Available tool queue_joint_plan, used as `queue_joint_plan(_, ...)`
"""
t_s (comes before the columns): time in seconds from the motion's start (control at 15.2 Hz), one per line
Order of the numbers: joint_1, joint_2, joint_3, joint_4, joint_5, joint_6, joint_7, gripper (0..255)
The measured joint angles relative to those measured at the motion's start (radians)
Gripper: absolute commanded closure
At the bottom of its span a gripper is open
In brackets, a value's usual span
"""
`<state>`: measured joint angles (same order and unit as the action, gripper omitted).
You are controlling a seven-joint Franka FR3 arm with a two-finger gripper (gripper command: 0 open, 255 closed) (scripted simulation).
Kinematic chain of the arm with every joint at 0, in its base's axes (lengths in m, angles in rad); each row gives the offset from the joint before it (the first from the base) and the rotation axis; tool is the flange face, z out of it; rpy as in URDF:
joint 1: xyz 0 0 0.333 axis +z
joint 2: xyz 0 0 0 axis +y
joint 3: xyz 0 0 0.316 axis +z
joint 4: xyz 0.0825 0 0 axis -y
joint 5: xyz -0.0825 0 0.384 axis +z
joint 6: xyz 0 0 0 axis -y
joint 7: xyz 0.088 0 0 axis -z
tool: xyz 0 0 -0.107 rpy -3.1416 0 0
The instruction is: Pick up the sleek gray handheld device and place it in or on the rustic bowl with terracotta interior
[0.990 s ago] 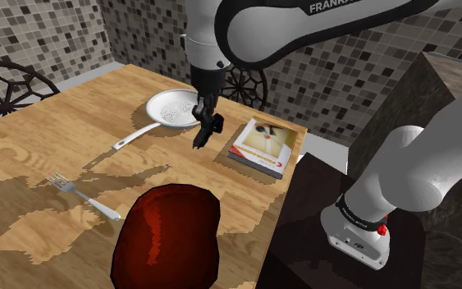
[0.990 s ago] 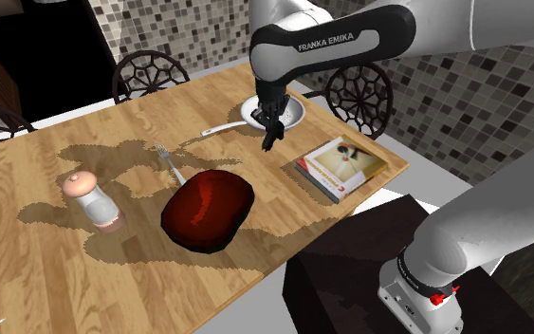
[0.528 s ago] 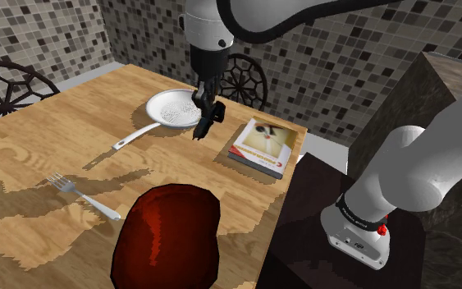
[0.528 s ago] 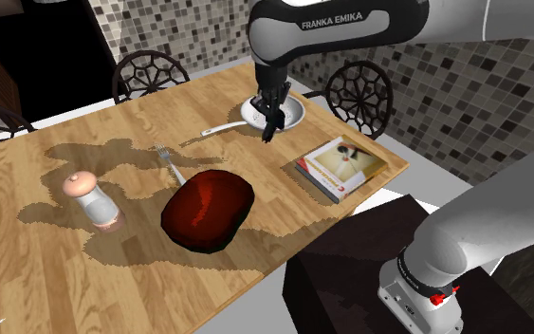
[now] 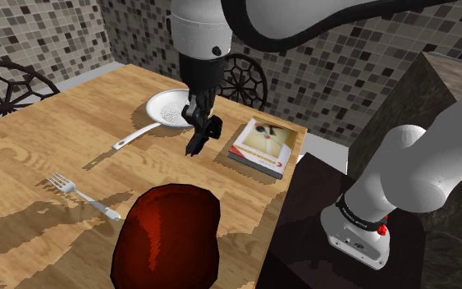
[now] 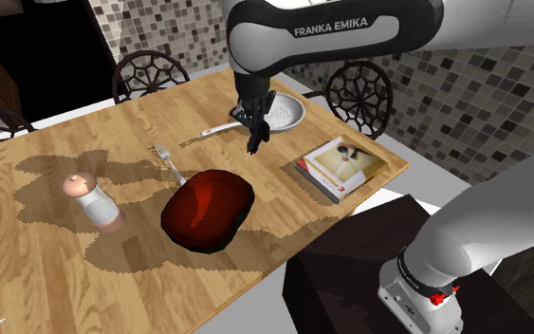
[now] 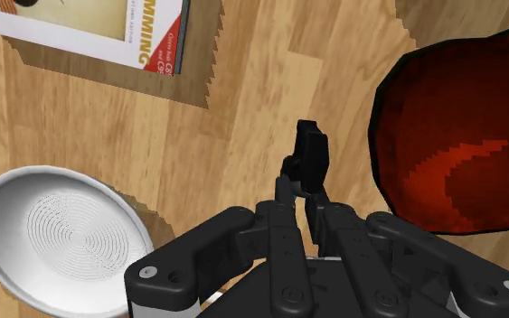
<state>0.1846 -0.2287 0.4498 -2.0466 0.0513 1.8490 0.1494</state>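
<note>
My gripper [image 5: 198, 125] hangs over the wooden table [image 5: 40, 139], between the white pan and the book, shut on a small dark, nearly black handheld device [image 5: 199, 141]. The device [image 7: 311, 161] sticks out past the fingertips, clasped between both fingers. From the second exterior view the gripper [image 6: 255, 128] holds the device [image 6: 254, 143] well above the tabletop. The bowl [image 5: 167, 238] is dark outside and deep red inside; it sits near the table's front edge, apart from the gripper. It also appears as the red bowl [image 6: 208, 209] and beside the device as the bowl [image 7: 460, 154].
A white long-handled pan [image 5: 170, 109] lies behind the gripper. A book [image 5: 262, 146] rests near the table's corner. A fork [image 5: 81, 195] lies beside the bowl, and a pale shaker [image 6: 92, 201] stands further along. Dark chairs [image 6: 151, 71] line the far side.
The arm has carried the held device only a little way, still by the pan, toward the second exterior view's left and nearer the bowl. The grip has stayed shut.
</note>
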Motion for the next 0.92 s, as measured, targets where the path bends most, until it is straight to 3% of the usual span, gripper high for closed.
queue_joint_plan(0.59,0.08,0.046,0.141,0.079,0.001,-0.037,0.224,255)
queue_joint_plan(0.92,0.125,0.146,0.231,0.186,-0.049,-0.061,0.376,255)
